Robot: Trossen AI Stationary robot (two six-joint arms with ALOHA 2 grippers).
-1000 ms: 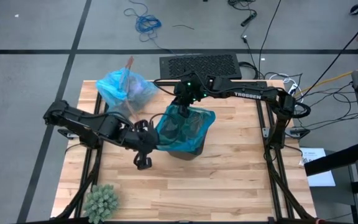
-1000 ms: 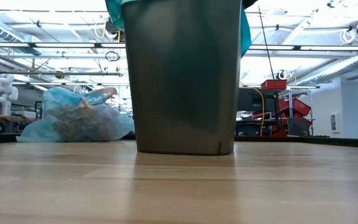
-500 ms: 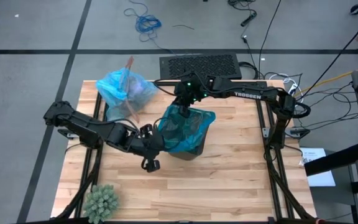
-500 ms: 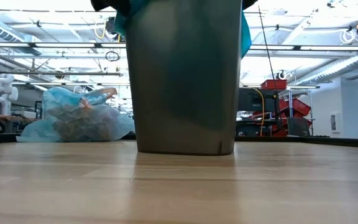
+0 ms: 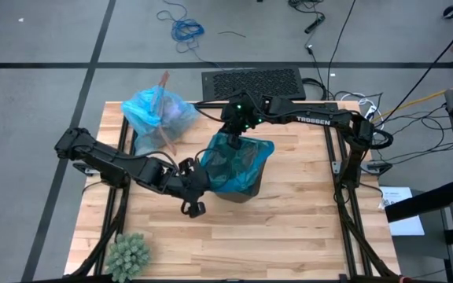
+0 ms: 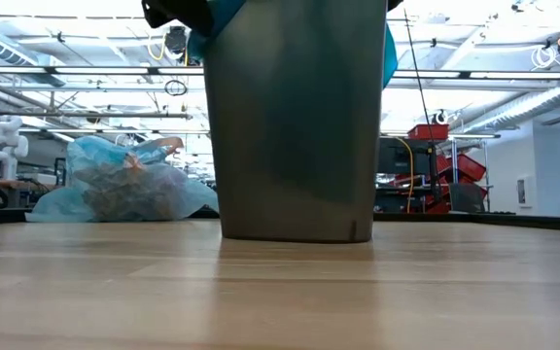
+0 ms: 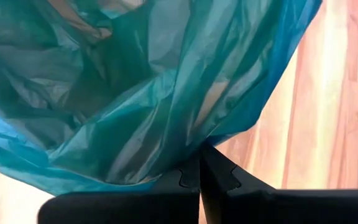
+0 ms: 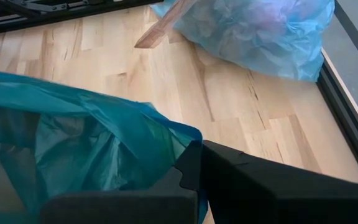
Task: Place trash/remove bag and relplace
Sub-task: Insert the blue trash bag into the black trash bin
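A grey bin stands between both pincers, lined with a teal bag. Left gripper pinches its near-left rim; right gripper pinches its far rim. Beyond the right pincer, the light-blue bag of trash lies on the table

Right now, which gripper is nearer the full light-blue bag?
Right. The right gripper pinches the teal liner at the bin's far rim, just beside the full bag. The left gripper holds the liner's near-left edge, farther from it.
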